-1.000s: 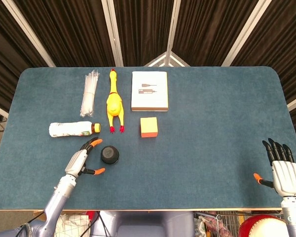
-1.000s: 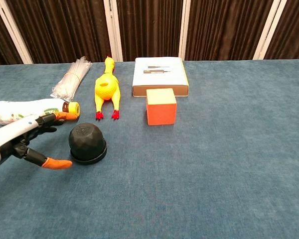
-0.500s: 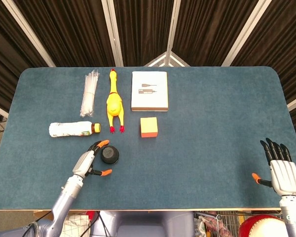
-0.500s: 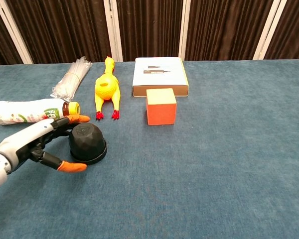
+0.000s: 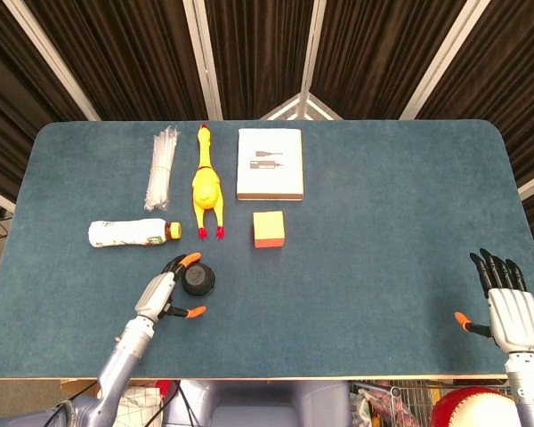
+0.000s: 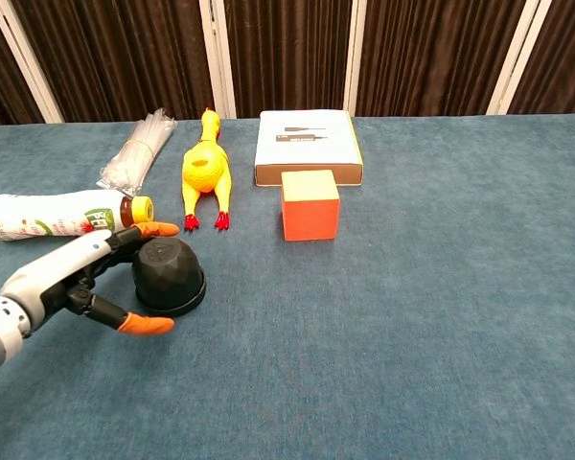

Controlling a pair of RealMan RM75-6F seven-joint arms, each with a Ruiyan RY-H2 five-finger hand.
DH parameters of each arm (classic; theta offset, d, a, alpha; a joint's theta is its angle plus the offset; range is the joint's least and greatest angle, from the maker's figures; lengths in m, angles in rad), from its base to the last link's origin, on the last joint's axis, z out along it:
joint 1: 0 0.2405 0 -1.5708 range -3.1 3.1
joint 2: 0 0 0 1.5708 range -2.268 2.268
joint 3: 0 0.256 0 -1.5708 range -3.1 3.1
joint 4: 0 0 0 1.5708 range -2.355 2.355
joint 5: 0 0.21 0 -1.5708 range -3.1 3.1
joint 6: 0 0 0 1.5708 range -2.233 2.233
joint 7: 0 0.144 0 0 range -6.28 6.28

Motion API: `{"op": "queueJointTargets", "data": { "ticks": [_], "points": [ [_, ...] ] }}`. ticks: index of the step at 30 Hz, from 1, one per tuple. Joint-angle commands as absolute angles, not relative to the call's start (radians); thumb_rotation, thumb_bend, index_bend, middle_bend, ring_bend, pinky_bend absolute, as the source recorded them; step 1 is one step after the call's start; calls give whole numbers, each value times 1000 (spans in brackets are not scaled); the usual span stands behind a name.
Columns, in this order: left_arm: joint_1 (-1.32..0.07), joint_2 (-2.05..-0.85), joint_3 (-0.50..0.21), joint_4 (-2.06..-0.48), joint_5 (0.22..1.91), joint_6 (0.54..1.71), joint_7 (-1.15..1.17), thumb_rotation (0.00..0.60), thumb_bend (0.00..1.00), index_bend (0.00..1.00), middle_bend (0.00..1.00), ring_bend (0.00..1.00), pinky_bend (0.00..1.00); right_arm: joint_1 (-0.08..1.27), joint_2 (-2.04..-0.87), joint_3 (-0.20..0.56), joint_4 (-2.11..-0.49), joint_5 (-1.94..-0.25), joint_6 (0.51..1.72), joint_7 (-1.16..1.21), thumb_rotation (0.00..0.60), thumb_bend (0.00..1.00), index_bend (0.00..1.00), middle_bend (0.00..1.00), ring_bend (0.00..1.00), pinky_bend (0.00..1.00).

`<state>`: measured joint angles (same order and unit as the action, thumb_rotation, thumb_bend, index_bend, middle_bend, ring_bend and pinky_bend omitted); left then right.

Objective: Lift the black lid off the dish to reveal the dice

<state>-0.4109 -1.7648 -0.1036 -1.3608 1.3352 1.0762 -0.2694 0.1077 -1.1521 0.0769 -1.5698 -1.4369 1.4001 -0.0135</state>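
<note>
- My left hand (image 6: 72,278) lies low over the blue desk (image 5: 383,205) with its fingers spread around the left side of the black lid (image 6: 168,275); one orange fingertip reaches past the lid's far side, another lies in front of it.
- From these views I cannot tell whether my fingers touch the lid; it is not gripped.
- The black lid is a dome seated on its dish, near the front left of the desk; the dish barely shows under the rim.
- My right hand (image 5: 512,307) hovers at the front right corner of the desk, released, fingers straight and apart, holding nothing.
- A drink bottle (image 6: 62,213) lies on its side just behind my left hand, yellow cap toward the lid; its label shows green letters too small for me to read.
- Behind it lies a bundle of white cable ties (image 5: 161,167), and beside that a yellow rubber chicken (image 5: 205,185) stretched out with red feet toward me.
- An orange cube (image 6: 310,204) stands just in front of a flat white box (image 5: 270,164), whose top bears a small printed drawing and a line of print I cannot read.
</note>
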Motion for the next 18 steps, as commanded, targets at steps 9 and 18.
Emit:
{"op": "queueJointTargets", "data": {
  "ticks": [9, 18],
  "points": [
    [-413, -1767, -98, -1340, 1319, 1064, -233, 600, 102, 104, 92, 0, 0, 106, -1154, 67, -1582, -1448, 1401, -17, 600, 190, 60, 30, 67, 0],
    [-417, -1766, -101, -1346, 1302, 1065, -165, 600, 99, 93, 141, 0, 0, 112, -1156, 68, -1582, -1440, 1389, -15, 600, 190, 60, 30, 67, 0]
  ]
}}
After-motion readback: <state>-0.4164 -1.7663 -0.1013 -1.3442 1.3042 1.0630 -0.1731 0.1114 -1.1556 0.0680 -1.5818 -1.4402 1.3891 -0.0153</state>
